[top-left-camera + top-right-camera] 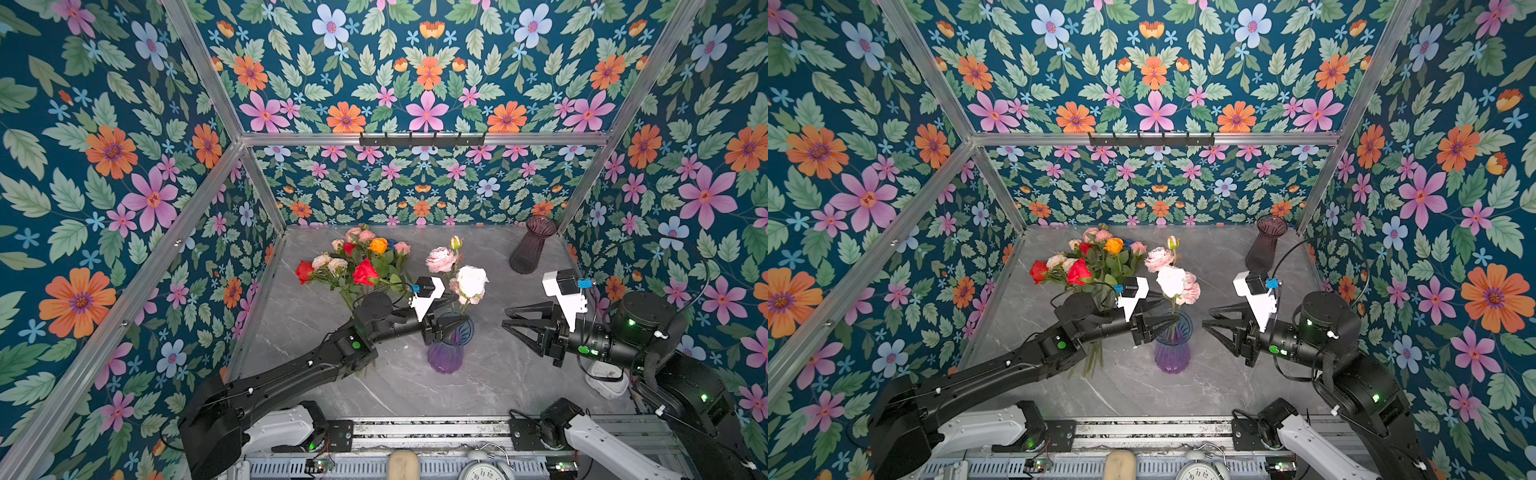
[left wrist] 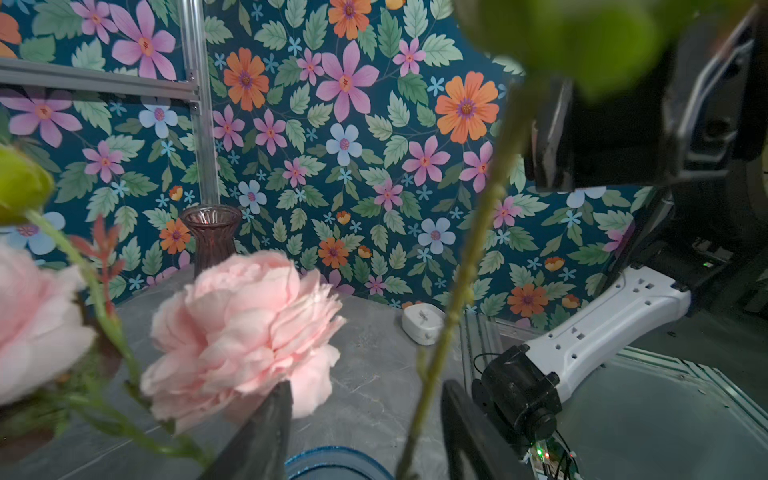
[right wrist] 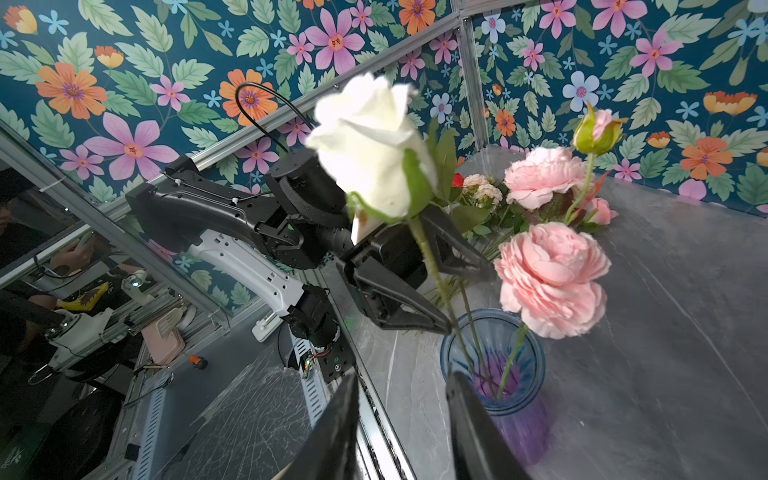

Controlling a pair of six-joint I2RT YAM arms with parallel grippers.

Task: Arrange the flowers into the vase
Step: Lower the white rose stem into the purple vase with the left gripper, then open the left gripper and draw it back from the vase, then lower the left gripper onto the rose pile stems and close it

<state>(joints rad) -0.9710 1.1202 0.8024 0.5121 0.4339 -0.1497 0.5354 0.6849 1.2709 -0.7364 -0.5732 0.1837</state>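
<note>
text log | clock (image 1: 1198,471) face: numerals 11, 12, 1 readable | dark object (image 3: 29,446): "Reebok" lettering, small and sideways

2 vases (image 1: 446,353), 2 robot arms (image 1: 291,374), 1 white rose (image 1: 471,281), 1 orange rose (image 1: 378,245)

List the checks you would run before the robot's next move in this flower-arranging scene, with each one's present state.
1. Stem of the white rose inside the vase: ok.
2. Jaws of the left gripper apart, either side of the stem: ok.
3. Vase upright on the table: ok.
4. Nothing in the open right gripper: ok.
5. Every flower in the vase: not ok, a bunch lies on the table.
6. Stem reaching the vase bottom: cannot tell.
</note>
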